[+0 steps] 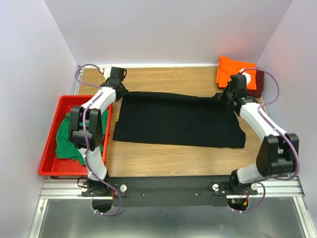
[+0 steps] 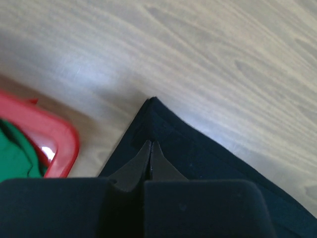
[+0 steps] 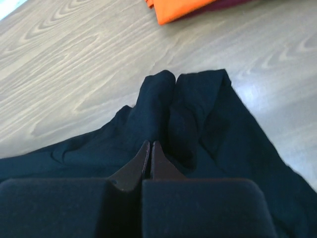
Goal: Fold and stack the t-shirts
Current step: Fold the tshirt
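A black t-shirt [image 1: 178, 121] is stretched across the middle of the wooden table, its far edge held up straight between my two grippers. My left gripper [image 1: 120, 91] is shut at its far left corner [image 2: 208, 153], fingertips together on the cloth [image 2: 151, 144]. My right gripper [image 1: 227, 95] is shut at the far right corner, where the black cloth [image 3: 99, 148] bunches into folds just past the fingertips [image 3: 150, 144]. A folded orange t-shirt [image 1: 233, 72] [image 3: 176, 7] rests on a maroon one [image 1: 257, 84] at the back right. A green t-shirt [image 1: 64, 139] [image 2: 15, 153] lies crumpled in the tray.
A rigid red plastic tray [image 1: 54, 119] [image 2: 64, 144] stands at the left edge of the table, close to the left arm. White walls enclose the table on the left, back and right. Bare wood shows in front of the black shirt.
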You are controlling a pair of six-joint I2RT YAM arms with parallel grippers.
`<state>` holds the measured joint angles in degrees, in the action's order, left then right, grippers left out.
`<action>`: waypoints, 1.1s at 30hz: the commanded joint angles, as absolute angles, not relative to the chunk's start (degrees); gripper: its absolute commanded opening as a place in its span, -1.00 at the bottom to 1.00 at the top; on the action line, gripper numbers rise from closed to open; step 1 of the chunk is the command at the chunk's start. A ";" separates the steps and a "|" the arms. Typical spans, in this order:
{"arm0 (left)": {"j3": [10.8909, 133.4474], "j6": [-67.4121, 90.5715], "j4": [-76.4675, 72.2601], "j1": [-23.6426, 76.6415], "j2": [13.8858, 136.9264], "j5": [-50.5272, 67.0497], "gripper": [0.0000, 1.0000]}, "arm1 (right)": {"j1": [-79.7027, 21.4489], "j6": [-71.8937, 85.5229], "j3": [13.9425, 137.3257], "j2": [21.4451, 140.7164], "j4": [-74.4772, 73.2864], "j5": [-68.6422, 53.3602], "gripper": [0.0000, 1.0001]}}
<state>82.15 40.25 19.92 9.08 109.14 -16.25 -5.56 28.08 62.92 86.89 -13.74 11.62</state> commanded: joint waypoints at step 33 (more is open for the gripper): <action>60.12 47.02 13.71 10.28 94.84 -12.57 -1.00 | -5.63 35.15 42.89 72.33 -18.72 7.21 -0.99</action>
<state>61.93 45.71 15.35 10.00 98.02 -12.88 -5.56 33.65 44.31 72.73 -17.50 7.62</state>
